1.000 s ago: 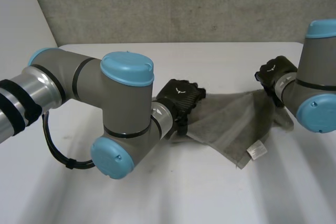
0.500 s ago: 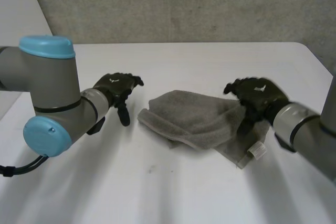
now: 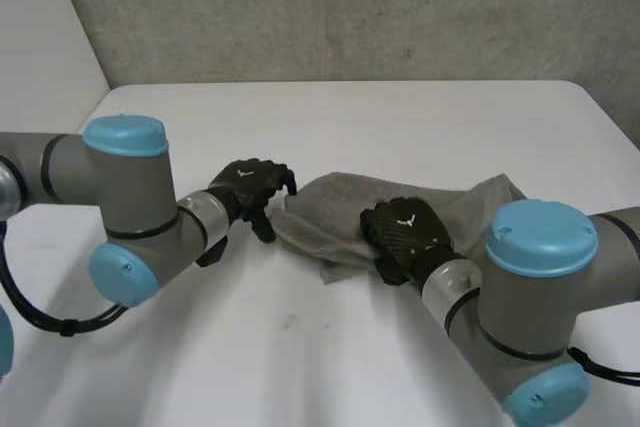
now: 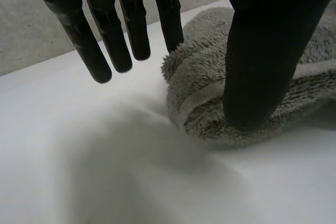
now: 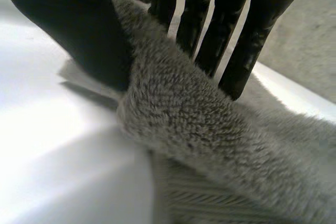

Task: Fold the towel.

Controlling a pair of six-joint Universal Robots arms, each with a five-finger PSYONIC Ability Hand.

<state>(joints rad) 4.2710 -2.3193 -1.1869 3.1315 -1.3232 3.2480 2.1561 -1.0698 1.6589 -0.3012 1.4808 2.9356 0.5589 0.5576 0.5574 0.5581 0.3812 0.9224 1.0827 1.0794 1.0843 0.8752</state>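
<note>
R hand now on 1 towel

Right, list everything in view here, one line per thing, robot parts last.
towel: one, grey, bunched at the middle of the table, between the two hands.
table: one, white, under the towel and both hands.
wall: one, grey and rough, behind the table.
left arm: one, grey with light-blue caps, reaching in to the towel's left end.
right arm: one, grey with light-blue caps, over the towel's right part.
left hand: one, black, thumb on the towel's left end, fingers straight above the table.
right hand: one, black, at the towel's near edge, pinching a fold between thumb and fingers.
</note>
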